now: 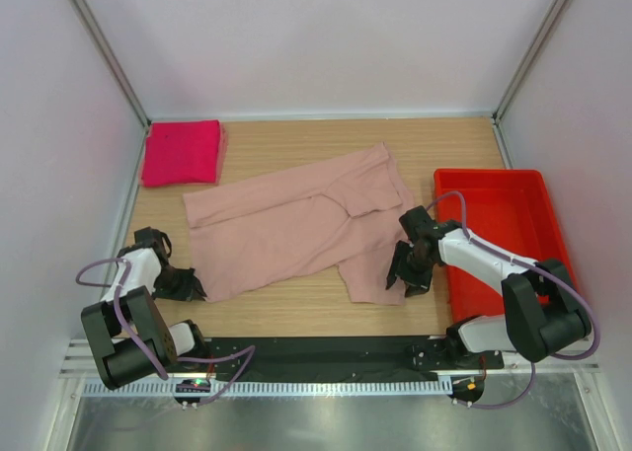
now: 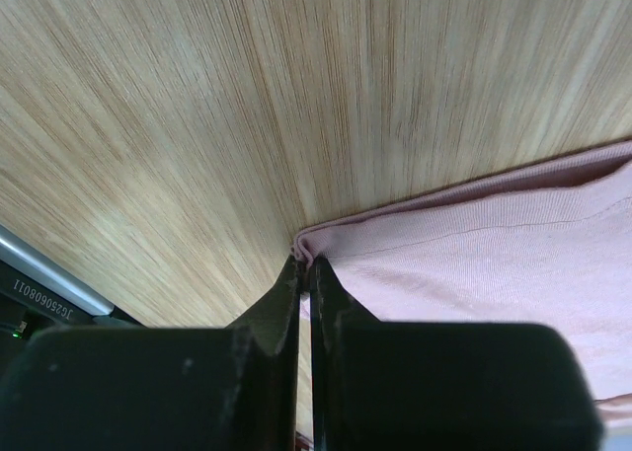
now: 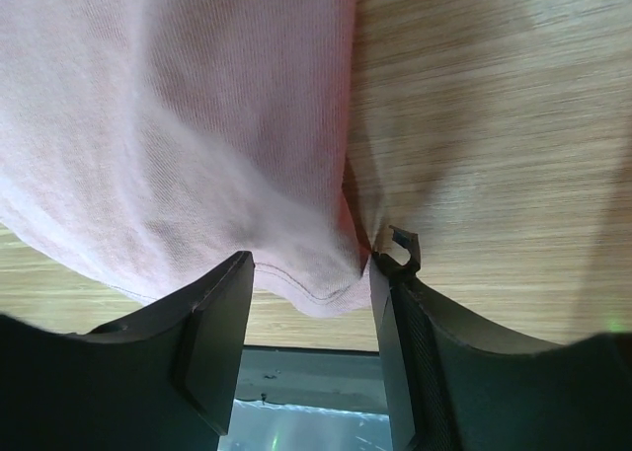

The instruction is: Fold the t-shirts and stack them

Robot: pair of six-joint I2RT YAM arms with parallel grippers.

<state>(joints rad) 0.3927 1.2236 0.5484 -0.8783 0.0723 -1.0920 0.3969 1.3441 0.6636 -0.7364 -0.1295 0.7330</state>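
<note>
Pale pink t-shirt (image 1: pixel 296 224) lies spread flat, slightly skewed, across the middle of the wooden table (image 1: pixel 296 140), w/ one part folded over near its right side and a flap reaching toward the near edge; no print visible on the side facing up; magenta t-shirt (image 1: pixel 183 152) sits folded in a neat square at the far-left corner, apart from the pale one, just off its far-left end; red bin (image 1: pixel 513 224) stands at the right edge, R arm crossing its near-left side; L gripper (image 2: pixel 304 263) is low at the pale shirt's near-left corner, fingers (image 2: pixel 272 318) pressed together w/ only a thin slit btwn them, the hemmed corner meeting the tips, so it looks pinched on that corner; cloth runs off to the right from there, bare wood to the left; R gripper (image 3: pixel 316 259) is at the near-right flap of the same shirt, pointing down, its fingers (image 3: pixel 212 323) well apart w/ the rounded hem edge hanging btwn them, cloth touching the inner face of the right-hand finger, not clamped.
</note>
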